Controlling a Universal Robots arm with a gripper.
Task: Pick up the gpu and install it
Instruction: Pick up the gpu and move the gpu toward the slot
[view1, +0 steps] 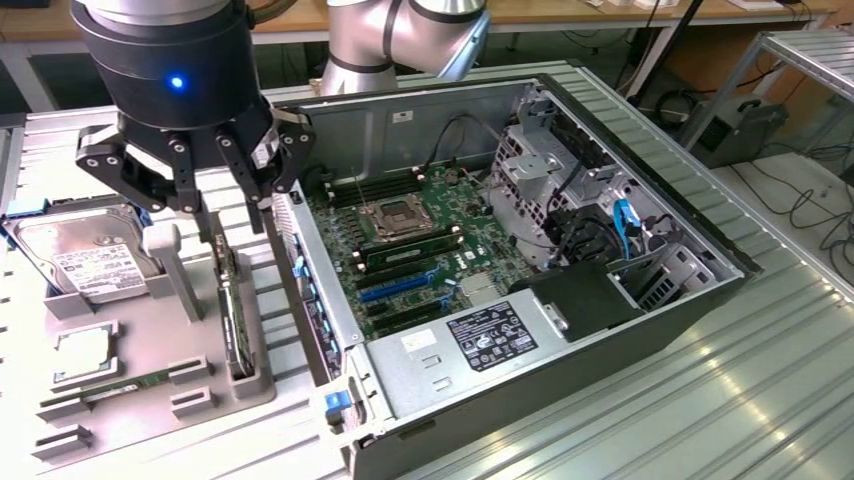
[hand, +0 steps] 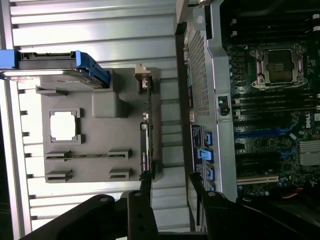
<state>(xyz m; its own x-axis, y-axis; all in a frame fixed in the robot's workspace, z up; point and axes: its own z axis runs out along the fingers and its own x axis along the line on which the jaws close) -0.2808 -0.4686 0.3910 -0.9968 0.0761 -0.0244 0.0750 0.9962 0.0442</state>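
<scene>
Thin black rectangular gpu card stands on edge in a slot along the right side of the grey moulded holder tray, in the exterior view's near left. It is just beside the open dark computer case.

- Handling, as a judgement: light, stiff, fragile. Take it by the bare top edge across its thickness, clear of components, and lift it straight out of the slot.
- Gripper hangs just above the card's far end, fingers spread apart and holding nothing.
- Silver hard drive with white label sits on the tray's far left.
- Ribbed metal table carries everything.
</scene>
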